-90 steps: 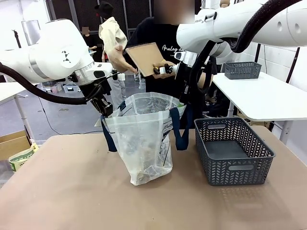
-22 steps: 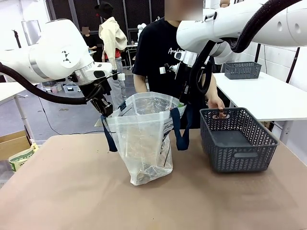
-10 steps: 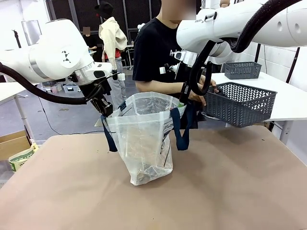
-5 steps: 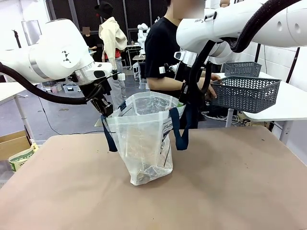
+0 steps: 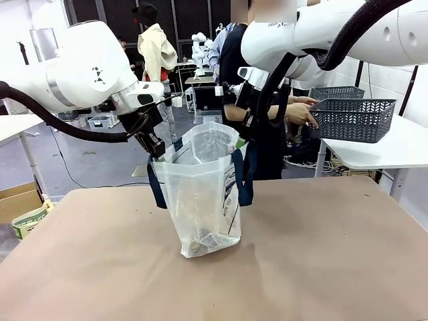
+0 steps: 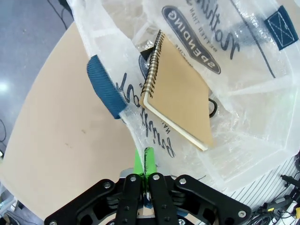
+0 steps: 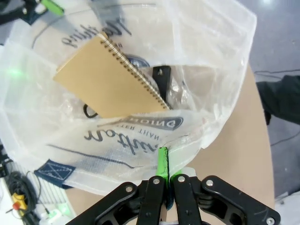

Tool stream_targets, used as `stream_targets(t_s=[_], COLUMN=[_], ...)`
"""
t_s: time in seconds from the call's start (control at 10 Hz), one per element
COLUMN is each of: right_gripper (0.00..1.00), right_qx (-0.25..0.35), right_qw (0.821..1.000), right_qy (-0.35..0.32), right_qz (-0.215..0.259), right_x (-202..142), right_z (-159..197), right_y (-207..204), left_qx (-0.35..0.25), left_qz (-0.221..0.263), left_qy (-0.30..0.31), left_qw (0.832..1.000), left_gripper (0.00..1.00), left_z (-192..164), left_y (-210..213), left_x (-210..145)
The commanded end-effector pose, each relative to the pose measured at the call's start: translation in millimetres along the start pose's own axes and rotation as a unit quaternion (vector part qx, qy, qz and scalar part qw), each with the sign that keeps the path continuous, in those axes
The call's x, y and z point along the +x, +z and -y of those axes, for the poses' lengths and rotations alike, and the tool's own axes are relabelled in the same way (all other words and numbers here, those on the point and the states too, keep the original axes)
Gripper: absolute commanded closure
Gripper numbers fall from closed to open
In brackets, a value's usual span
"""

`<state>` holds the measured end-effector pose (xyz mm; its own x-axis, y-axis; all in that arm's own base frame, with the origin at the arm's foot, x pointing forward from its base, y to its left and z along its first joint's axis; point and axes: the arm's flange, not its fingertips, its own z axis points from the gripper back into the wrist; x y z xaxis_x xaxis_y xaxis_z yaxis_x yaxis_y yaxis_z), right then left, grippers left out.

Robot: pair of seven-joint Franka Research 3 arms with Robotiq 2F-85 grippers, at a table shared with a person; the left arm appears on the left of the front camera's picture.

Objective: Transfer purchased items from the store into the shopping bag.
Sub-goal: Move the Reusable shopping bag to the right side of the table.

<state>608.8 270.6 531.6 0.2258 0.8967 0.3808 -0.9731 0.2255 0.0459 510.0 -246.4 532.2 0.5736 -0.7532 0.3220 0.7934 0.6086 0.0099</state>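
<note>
Gripping: my left jaws and my right jaws, each clamped tight on the shopping bag [image 5: 200, 194] rim
Inside: tan notebook [image 6: 180, 96]

Left arm [image 5: 80, 73], right arm [image 5: 401, 33]: glossy white rounded shells, thick black ribbed cables [image 5: 358, 27] trailing; small black marking [image 5: 98, 72] on left shell; black jaws, silver screws [image 6: 107, 185], bright green pads [image 6: 137, 161].

shopping bag [image 6: 253, 117] side | navy logo [image 6: 191, 40], upside down | "SPENDING" in oval | "BETTER THAN" alongside | script "Nothing", partly legible
</note>
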Motion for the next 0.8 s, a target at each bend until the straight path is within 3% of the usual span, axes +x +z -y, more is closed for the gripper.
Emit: stream_targets(t_s=[0.0,0.7], right_gripper=[1.00,1.00], right_qx=[-0.007,0.002], right_qw=[0.999,0.991], right_qy=[-0.026,-0.097], right_qz=[0.040,0.092], right_x=[10,30], right_z=[4,12], right_y=[-2,-10], left_qx=[0.001,-0.017], left_qz=[0.017,0.063], left_qy=[-0.022,-0.039], left_qw=[1.000,0.997], left_gripper=[1.00,1.00], left_z=[-4,12], left_y=[-4,-10], left_x=[9,35])
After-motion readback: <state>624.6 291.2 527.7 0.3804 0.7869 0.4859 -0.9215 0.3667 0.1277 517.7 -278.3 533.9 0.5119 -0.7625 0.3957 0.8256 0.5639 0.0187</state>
